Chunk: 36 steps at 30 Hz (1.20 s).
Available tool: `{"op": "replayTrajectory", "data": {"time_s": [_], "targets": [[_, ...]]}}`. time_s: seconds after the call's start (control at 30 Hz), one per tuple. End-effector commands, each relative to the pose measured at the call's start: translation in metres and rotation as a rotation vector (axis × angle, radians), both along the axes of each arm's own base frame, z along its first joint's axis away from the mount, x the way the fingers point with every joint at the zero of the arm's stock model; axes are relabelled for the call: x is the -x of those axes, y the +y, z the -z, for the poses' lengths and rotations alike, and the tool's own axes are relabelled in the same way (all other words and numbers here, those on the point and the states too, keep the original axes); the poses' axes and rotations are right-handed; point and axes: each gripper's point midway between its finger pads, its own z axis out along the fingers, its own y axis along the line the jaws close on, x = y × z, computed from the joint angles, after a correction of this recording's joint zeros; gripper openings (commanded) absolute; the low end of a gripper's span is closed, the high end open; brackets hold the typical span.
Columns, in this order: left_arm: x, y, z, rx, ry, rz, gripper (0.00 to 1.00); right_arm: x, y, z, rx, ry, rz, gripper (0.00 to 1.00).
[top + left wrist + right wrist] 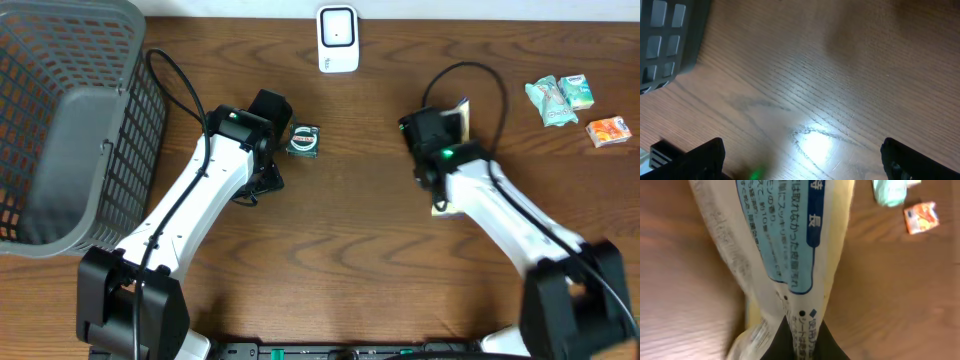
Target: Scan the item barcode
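One packet [790,255], cream with a blue printed label, is pinched in the tightly closed right gripper [800,342], at about 2 o'clock from the centre of the table [340,250] in the overhead view. From it, the white scanner [338,38] stands at 10 o'clock near the far edge, while teal pouches [558,98] and an orange pouch [607,131] lie at 3 o'clock. Left gripper [800,165] hangs wide apart and empty over bare wood, with a green pack [303,140] just beside it at 3 o'clock and a grey basket [150,100] at 9 o'clock.
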Motion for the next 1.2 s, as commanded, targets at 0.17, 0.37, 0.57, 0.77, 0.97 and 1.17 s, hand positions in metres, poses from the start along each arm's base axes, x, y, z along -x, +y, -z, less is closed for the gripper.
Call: {"op": "replayTrajectory", "data": {"time_s": [0.17,0.37,0.57,0.77,0.97,1.17], "targets": [[0.002,0.005,-0.001,-0.017,-0.002,-0.011,0.98,-0.009,0.037,-0.014,0.122,-0.006,-0.111,0.01],[0.002,0.005,-0.001,-0.017,-0.002,-0.010,0.98,-0.017,0.079,-0.042,0.085,-0.061,-0.192,0.01],[0.002,0.005,-0.001,-0.017,-0.002,-0.011,0.98,-0.008,0.086,-0.045,0.099,-0.036,-0.214,0.01],[0.002,0.005,-0.001,-0.017,-0.002,-0.011,0.98,-0.012,0.041,-0.071,0.324,-0.068,-0.139,0.01],[0.002,0.005,-0.001,-0.017,-0.002,-0.010,0.98,-0.014,0.020,-0.072,0.373,-0.078,-0.088,0.01],[0.002,0.005,-0.001,-0.017,-0.002,-0.011,0.98,-0.014,0.018,-0.040,0.379,0.080,-0.192,0.01]]}}
